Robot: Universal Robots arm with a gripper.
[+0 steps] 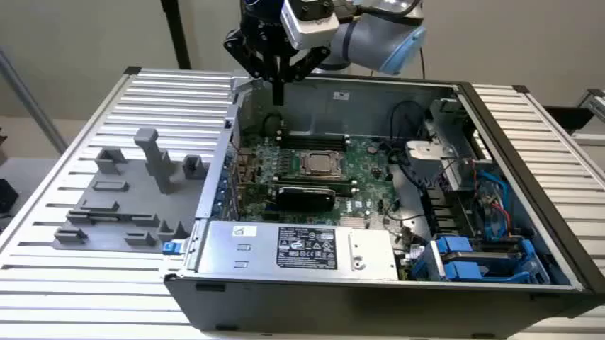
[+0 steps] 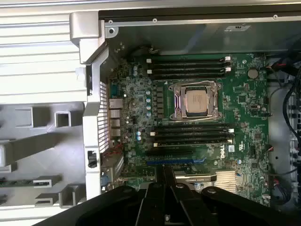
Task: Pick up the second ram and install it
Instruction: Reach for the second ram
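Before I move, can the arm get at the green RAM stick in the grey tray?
Probably, from above: the gripper hangs high over the open case, and nothing covers the RAM stick. The case's side and the tray's tall post might obstruct a low path.

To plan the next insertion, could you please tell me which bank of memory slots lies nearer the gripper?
The bank between the processor socket and blue slot.

CPU socket [image 2: 195, 102] w/ black DIMM slots [image 2: 188, 70] on both sides
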